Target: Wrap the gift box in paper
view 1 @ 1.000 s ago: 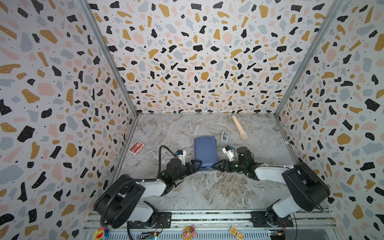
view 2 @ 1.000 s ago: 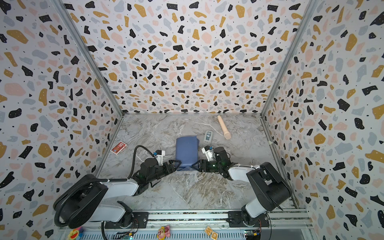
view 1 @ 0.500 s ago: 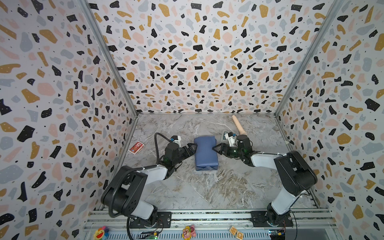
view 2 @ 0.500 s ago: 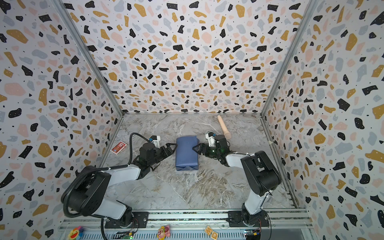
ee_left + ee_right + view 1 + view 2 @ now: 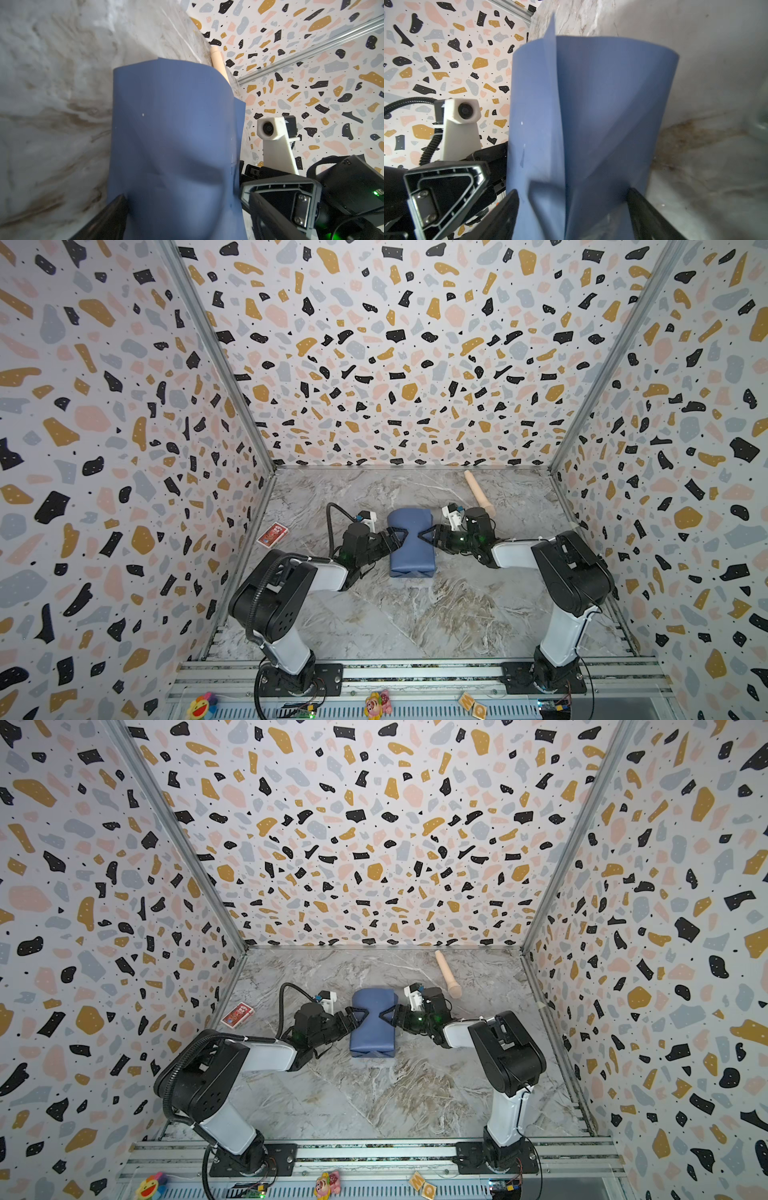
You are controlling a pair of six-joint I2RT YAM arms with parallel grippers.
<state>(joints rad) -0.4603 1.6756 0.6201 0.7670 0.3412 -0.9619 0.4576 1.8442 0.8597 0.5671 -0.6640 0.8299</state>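
On the table (image 5: 415, 614), blue paper (image 5: 411, 549) bundle

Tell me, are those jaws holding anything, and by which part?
Cannot be told. The left gripper and right gripper each straddle an opposite side of the paper, midway along, jaws wide; a firm clamp isn't visible.

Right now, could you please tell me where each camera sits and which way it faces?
Top views: high at the front, looking down and back over the marble table; both arms show, left gripper and right gripper meeting at the blue paper.
Left wrist: on the left arm, facing the paper and right gripper; both own fingers show.
Right wrist: on the right arm, facing the paper and left gripper; both own fingers show.
Shared: the wrist views face each other across the paper; each shows the opposite wrist camera.
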